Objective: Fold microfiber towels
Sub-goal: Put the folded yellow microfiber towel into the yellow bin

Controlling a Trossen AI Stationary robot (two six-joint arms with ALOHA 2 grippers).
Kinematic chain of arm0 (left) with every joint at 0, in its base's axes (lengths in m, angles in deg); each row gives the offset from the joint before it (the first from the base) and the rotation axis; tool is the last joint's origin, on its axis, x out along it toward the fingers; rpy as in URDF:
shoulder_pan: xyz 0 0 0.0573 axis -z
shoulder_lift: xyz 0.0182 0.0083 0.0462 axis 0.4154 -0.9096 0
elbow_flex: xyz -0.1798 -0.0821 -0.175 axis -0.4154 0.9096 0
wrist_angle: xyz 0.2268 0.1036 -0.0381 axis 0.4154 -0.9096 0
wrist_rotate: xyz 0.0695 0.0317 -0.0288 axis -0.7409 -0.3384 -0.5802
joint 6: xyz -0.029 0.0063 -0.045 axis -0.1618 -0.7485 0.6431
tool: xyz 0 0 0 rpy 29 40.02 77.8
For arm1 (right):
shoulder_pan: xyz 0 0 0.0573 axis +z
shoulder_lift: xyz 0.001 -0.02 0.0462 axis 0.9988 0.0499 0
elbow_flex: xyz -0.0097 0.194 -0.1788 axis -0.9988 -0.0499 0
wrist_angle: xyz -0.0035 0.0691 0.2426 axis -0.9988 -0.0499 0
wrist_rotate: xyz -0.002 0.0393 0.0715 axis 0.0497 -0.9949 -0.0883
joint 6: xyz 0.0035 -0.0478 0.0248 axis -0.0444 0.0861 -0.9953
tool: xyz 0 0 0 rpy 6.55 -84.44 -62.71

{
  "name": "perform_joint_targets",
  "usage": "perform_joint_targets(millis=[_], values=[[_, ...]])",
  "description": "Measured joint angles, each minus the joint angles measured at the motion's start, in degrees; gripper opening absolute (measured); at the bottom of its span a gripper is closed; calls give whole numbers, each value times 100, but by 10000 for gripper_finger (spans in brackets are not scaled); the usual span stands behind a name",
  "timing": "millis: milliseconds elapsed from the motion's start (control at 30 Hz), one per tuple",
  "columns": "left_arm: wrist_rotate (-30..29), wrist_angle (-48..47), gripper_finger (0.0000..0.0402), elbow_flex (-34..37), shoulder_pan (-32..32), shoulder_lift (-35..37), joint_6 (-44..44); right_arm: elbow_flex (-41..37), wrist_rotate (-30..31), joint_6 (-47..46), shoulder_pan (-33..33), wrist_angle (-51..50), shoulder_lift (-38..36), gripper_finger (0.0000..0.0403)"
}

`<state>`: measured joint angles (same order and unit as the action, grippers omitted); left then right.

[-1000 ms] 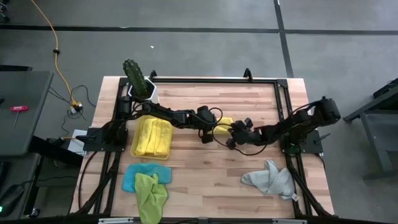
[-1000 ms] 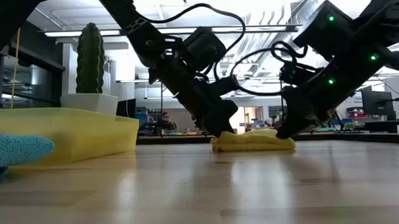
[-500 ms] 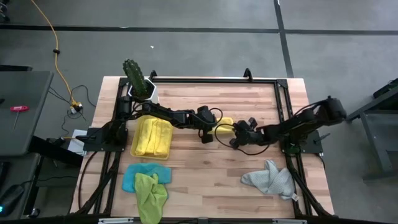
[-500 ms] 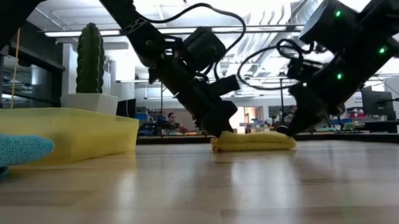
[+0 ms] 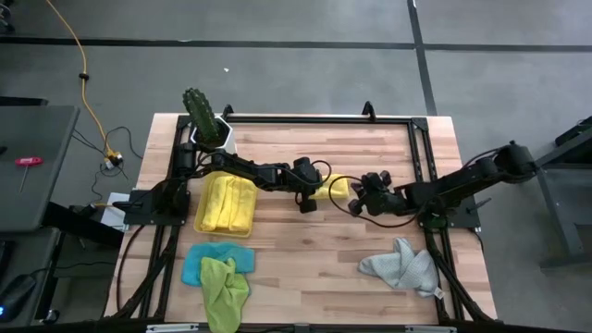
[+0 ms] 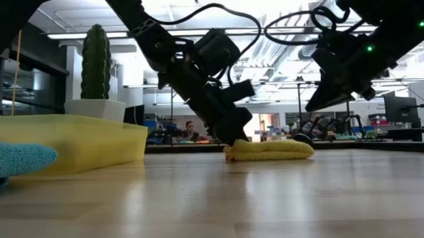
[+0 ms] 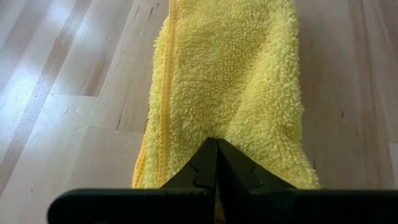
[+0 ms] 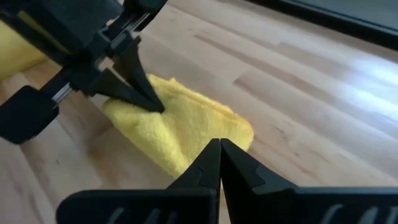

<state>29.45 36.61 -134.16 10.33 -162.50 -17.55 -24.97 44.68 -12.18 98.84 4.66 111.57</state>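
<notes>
A bright yellow microfiber towel lies folded into a thick narrow strip on the wooden table's middle. My left gripper is shut, and its tips rest on the strip's left end. The right gripper hangs shut in the air above and to the right of the towel's other end, touching nothing. The right wrist view looks down past those shut fingers onto the towel and onto the left gripper. My left gripper presses its shut fingertips down on the folded towel's left end, where the pile dents into a crease. The fingers slant down from the table's left and lie along the strip. The towel stays flat on the table. Whether any cloth sits between the tips, I cannot tell.
A translucent yellow tray holding folded yellow towels stands at the left. A light blue and a lime green towel lie at the near left, and a crumpled grey towel at the near right. A cactus in a white pot occupies the far left corner.
My right gripper has risen off the towel's right end and drawn back toward the table's right edge, staying shut. The yellow towel stays folded where it was.
</notes>
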Motion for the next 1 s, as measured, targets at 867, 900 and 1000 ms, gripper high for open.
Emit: perform_joint_targets(millis=[867,900,1000], values=[[626,-2465,5,-1653,-736,1276,98,0,449,254,-2,63,-5,0],[859,-2607,8,-1781,-817,1153,139,0,445,254,-2,52,-5,0],[1361,-3257,27,-2118,-1026,777,258,0,441,254,-2,42,-5,0]])
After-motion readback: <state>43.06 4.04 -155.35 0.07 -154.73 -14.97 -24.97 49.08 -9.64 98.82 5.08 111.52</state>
